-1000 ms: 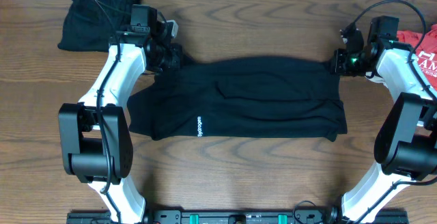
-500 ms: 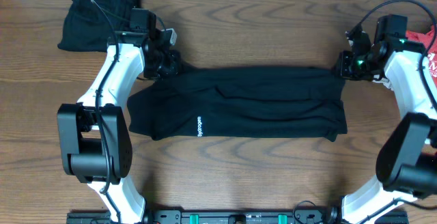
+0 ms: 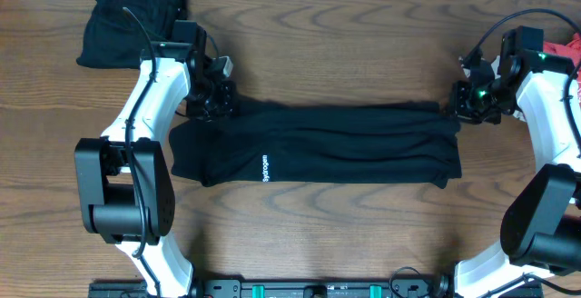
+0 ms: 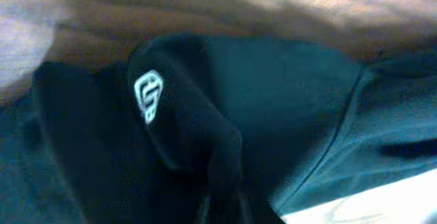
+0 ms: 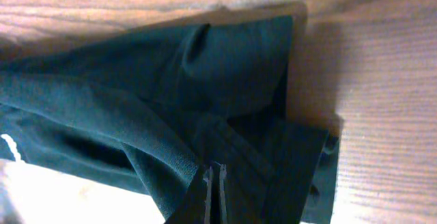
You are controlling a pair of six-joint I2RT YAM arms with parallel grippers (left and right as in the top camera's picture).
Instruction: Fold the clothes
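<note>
A black garment (image 3: pixel 318 144) with small white lettering lies spread across the table's middle, its far edge folded over towards the front. My left gripper (image 3: pixel 211 104) is opening at the garment's far left corner; the left wrist view shows dark cloth (image 4: pixel 205 128) with a white logo filling the frame, the fingers hidden in it. My right gripper (image 3: pixel 459 105) is shut on the garment's far right corner; the right wrist view shows its fingertips (image 5: pixel 214 175) pinched together on the black cloth (image 5: pixel 171 108).
A crumpled black garment (image 3: pixel 132 12) lies at the far left corner. A red garment (image 3: pixel 570 57) with white print lies at the right edge. The wooden table (image 3: pixel 345 25) shows behind and in front of the spread garment.
Both grippers moved towards the front, carrying the garment's far edge with them. The garment now looks narrower from back to front.
</note>
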